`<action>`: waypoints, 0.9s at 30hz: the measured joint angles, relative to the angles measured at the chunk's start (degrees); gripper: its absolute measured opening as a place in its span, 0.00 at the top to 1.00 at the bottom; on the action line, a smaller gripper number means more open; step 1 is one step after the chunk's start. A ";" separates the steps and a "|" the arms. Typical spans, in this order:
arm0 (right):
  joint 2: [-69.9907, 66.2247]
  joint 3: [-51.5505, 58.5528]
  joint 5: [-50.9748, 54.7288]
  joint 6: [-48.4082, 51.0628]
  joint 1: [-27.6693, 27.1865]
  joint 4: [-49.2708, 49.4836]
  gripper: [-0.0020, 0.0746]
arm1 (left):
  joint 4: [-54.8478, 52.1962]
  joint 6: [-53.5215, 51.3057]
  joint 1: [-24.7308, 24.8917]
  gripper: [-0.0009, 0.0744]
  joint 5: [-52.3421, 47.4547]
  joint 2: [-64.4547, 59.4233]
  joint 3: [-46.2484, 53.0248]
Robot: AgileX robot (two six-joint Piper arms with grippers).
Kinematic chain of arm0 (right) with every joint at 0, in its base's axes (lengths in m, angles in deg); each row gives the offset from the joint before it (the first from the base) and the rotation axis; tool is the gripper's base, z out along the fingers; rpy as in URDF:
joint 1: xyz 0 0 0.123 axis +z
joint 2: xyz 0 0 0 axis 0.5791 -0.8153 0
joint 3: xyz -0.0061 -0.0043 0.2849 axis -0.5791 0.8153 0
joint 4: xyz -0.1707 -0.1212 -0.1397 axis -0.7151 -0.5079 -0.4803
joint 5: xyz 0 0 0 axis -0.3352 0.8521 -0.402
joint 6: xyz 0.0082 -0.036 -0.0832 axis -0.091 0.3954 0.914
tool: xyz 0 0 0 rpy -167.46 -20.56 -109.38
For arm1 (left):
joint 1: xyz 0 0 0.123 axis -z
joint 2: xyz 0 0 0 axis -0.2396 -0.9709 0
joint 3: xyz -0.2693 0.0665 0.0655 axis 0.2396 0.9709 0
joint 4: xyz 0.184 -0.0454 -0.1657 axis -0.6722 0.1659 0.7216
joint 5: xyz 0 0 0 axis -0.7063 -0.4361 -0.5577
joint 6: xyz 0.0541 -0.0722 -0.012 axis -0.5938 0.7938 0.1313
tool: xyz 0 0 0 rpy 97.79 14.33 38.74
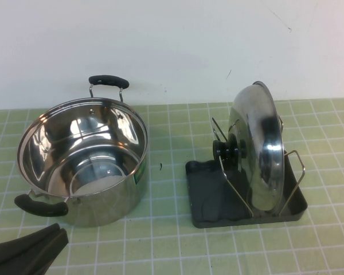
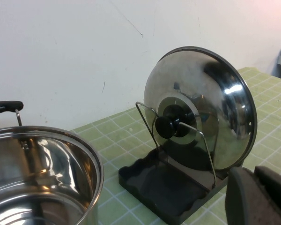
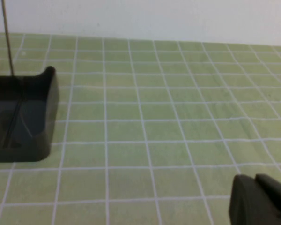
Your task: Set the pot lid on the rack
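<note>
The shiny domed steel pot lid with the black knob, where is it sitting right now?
In the high view the steel pot lid stands on edge between the wire loops of the dark grey rack, right of the steel pot; neither gripper touches it.

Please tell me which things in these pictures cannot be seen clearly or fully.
- Left gripper: high view, cut off by the bottom-left edge; empty, fingers together.
- Right gripper: absent from the high view; the right wrist view's corner cuts it.
- Pot lid underside: faces away in every view.
- Rack floor beneath the lid: partly hidden by the lid.
- Pot: left wrist view, cut by the edge.
</note>
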 joint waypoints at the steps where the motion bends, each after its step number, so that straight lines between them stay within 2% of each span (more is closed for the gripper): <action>1: 0.00 0.00 0.14 -0.26 0.73 0.00 0.98 | 0.00 0.00 0.00 0.99 0.00 0.00 0.00; 5: 0.00 0.00 0.26 -1.74 4.26 0.00 0.98 | 0.00 0.00 0.00 0.99 0.00 0.00 0.00; 11: 0.00 0.00 0.38 -9.87 8.10 -5.57 0.98 | 0.00 -0.15 0.00 0.99 0.00 0.00 0.00; 27: 0.00 0.00 0.47 -11.92 8.28 -6.94 0.98 | 0.00 -0.15 0.00 0.99 0.00 0.00 0.00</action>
